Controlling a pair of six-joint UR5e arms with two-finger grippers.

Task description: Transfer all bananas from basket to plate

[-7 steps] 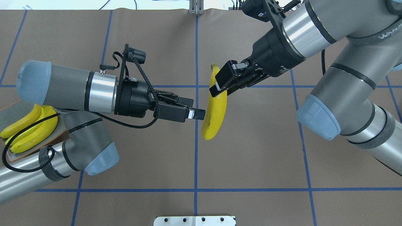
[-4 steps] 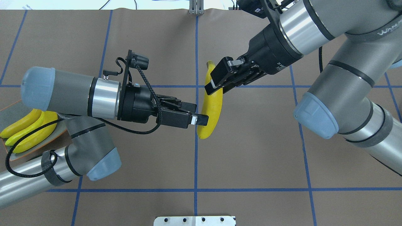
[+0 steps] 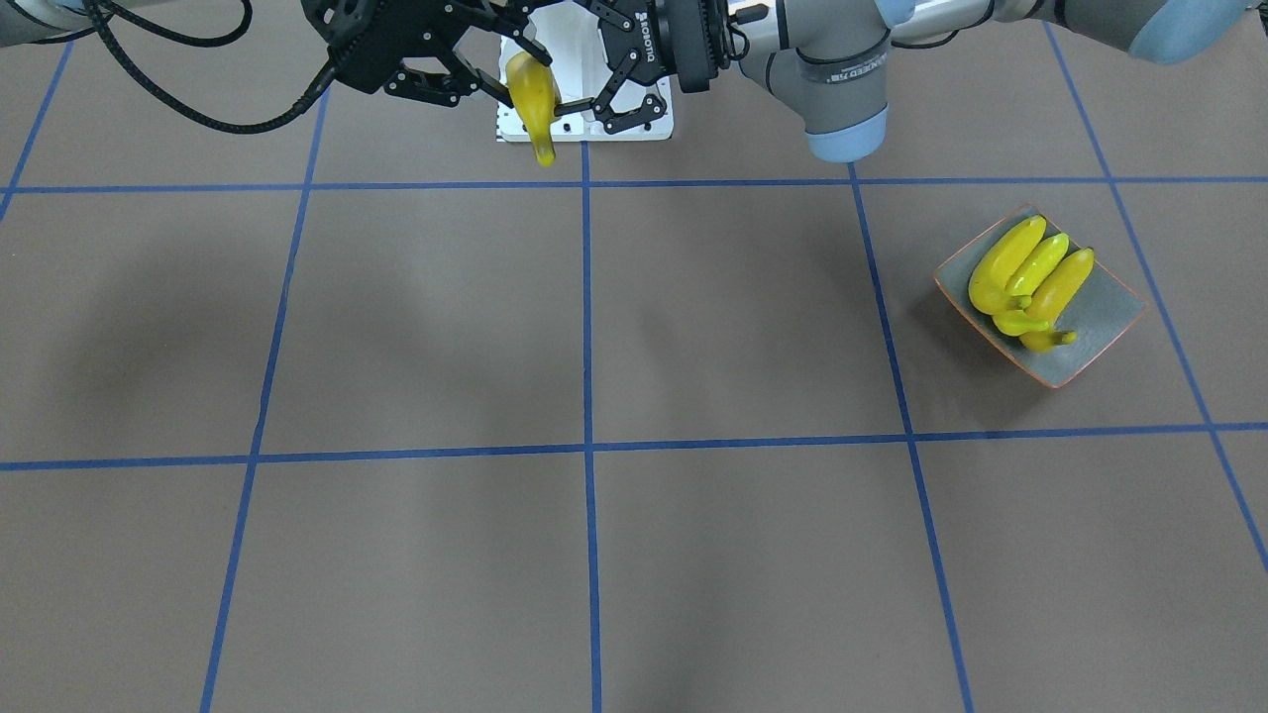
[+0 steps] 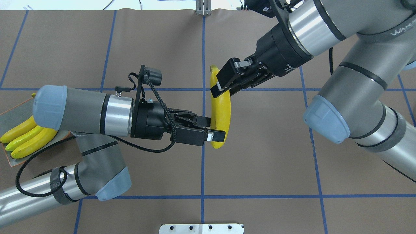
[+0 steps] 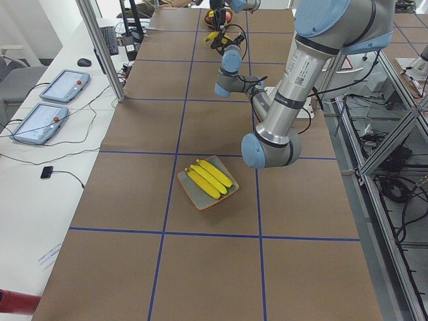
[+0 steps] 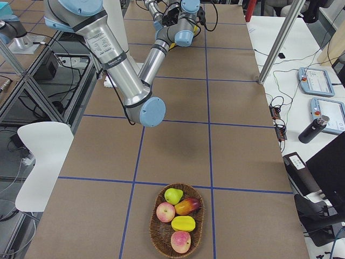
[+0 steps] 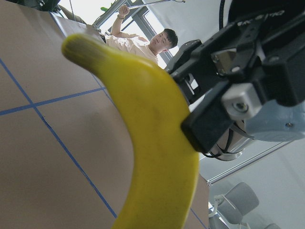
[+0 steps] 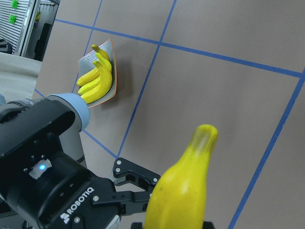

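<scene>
My right gripper (image 4: 217, 90) is shut on the upper end of a yellow banana (image 4: 221, 110) and holds it in the air over the table's middle. My left gripper (image 4: 217, 135) is open, its fingers astride the banana's lower end. The banana fills the left wrist view (image 7: 152, 143) and shows in the right wrist view (image 8: 183, 191). Other bananas (image 4: 22, 138) lie side by side on the grey-green plate (image 4: 14, 110) with an orange rim at the far left, also seen in the front view (image 3: 1100, 307). The left arm partly hides the plate.
A wicker basket (image 6: 153, 237) with apples, a pear and a mango-like fruit stands at the table's right end; I see no banana in it. The white robot base (image 4: 201, 228) sits at the near edge. Blue tape lines cross the brown table.
My left gripper has moved nearer and right until its fingers straddle the banana's lower end. My right gripper has shifted the banana slightly left and farther away.
</scene>
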